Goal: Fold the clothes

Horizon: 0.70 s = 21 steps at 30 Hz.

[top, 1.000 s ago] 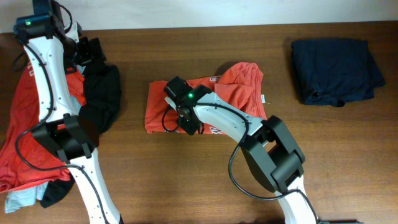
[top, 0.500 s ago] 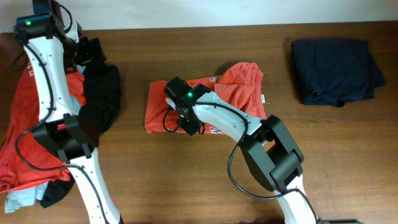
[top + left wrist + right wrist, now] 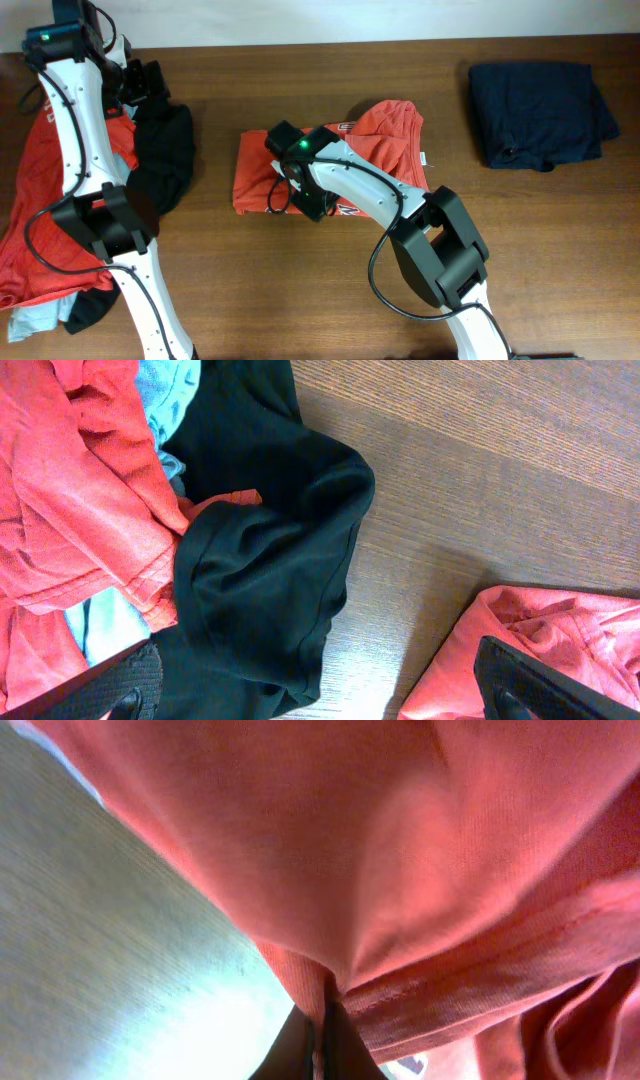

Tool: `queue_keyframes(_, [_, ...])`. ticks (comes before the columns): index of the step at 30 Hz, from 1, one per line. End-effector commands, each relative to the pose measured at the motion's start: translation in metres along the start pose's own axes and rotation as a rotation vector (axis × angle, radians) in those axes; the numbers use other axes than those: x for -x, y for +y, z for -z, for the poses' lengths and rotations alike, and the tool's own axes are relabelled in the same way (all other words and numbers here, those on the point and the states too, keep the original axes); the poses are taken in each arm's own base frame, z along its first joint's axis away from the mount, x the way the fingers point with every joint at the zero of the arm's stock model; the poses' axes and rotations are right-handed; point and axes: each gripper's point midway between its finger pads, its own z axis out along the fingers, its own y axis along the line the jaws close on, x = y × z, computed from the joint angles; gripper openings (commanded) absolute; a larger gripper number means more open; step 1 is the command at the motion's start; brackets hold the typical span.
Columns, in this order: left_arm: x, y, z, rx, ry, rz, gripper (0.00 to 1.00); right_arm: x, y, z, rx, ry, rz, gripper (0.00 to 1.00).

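Half-folded orange-red T-shirt [image 3: 370,140] at centre of table [image 3: 300,290], near hem clamped tight in right gripper [image 3: 322,1040], probably ready for the next fold; left gripper [image 3: 315,695] parked wide apart, empty, over black garment [image 3: 270,560] of unsorted heap [image 3: 40,200]; folded navy piece [image 3: 540,115] set aside far right.

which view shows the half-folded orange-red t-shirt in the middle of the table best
Overhead: nearly the whole orange-red cotton T-shirt shows, lying mid-table. The right wrist view gives only a close-up of its fabric pinched in the shut right gripper; the left wrist view catches just one corner.
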Motion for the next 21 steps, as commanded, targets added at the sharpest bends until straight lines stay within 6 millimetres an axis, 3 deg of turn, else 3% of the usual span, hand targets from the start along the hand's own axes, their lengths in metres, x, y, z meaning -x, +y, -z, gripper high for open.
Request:
queue_keyframes(1, [0.006, 0.001, 0.004, 0.006, -0.027, 0.001, 0.99, -0.006, -0.009, 0.005, -0.006, 0.024, -0.039, 0.04])
queue_keyframes(10, [0.007, 0.001, 0.005, 0.005, -0.034, -0.007, 0.99, -0.026, -0.044, 0.002, 0.003, 0.08, -0.17, 0.05])
queue_keyframes(13, [0.008, 0.001, 0.005, 0.005, -0.037, -0.007, 0.99, -0.029, -0.05, 0.003, 0.024, 0.086, -0.197, 0.49])
queue_keyframes(14, [0.008, 0.001, 0.005, 0.005, -0.038, -0.007, 0.99, -0.029, -0.049, 0.005, 0.044, 0.081, -0.202, 0.55])
queue_keyframes(18, [0.01, 0.0, 0.005, 0.004, -0.044, -0.009, 0.99, -0.011, -0.044, 0.029, 0.107, 0.008, -0.21, 0.68])
queue_keyframes(21, [0.01, 0.001, 0.005, 0.005, -0.044, -0.009, 0.99, 0.016, -0.042, 0.075, 0.157, -0.115, -0.209, 0.69])
